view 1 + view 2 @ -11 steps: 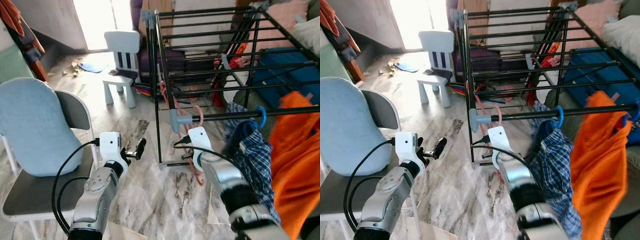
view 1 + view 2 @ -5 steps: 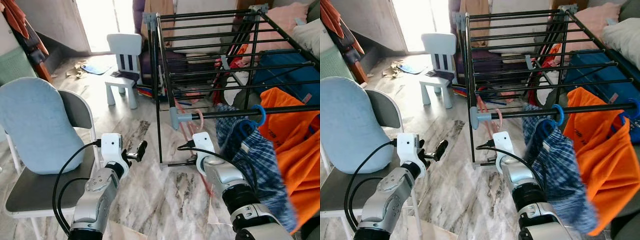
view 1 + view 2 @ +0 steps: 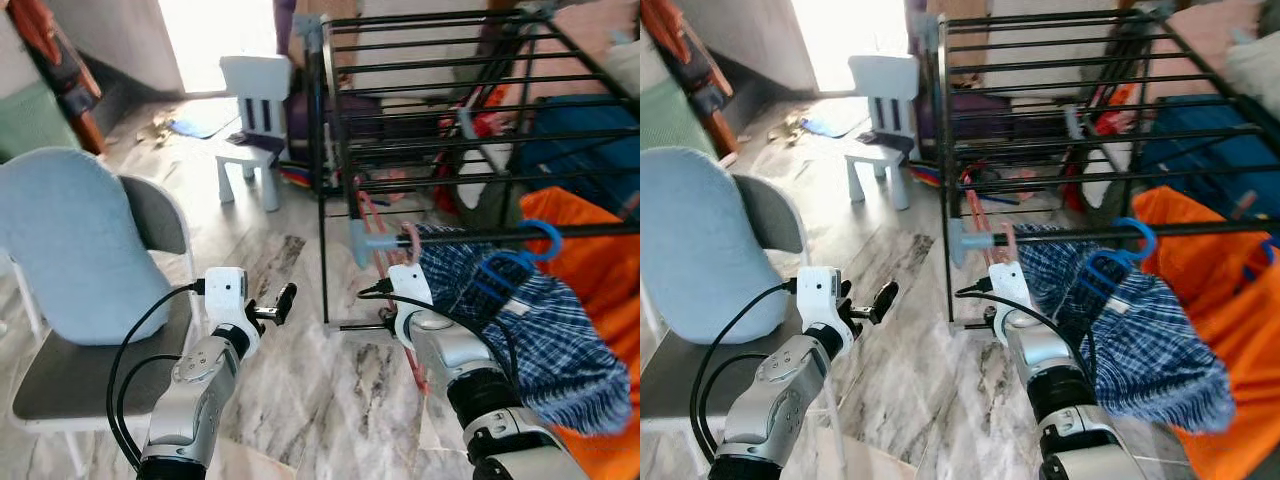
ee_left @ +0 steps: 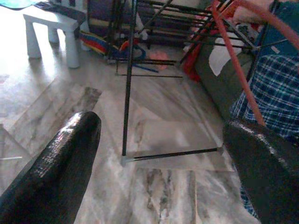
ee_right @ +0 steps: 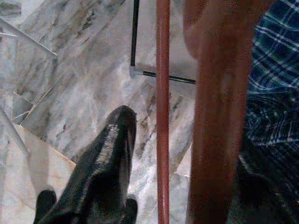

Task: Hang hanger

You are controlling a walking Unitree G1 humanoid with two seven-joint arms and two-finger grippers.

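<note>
Marble floor (image 3: pixel 300 400) runs from a sunlit doorway at the far left toward the robot. At the near left stands a folding chair (image 3: pixel 90 370) with a pale blue cushion (image 3: pixel 70 250), and farther off a small white chair (image 3: pixel 255 110).

Left gripper (image 3: pixel 280 303) hovers over the floor beside the chair seat, fingers spread apart and empty, pointing toward the black drying rack (image 3: pixel 330 150).

Right of it, the red hanger (image 3: pixel 992 228) has its hook over the rack's near rail (image 3: pixel 1080 233), close to the grey end cap, its thin arms dropping toward the floor. The right gripper (image 5: pixel 154 154) is at the hanger; one red bar sits beside a black finger, but whether the fingers clamp it cannot be told.

The hanger looks light, thin and rather springy, likely slick plastic; it should be held near the neck below the hook to stop it swinging.

Farther right hang a blue checked shirt (image 3: pixel 540 320) on a blue hanger (image 3: pixel 535 245) and an orange garment (image 3: pixel 1210 250).
</note>
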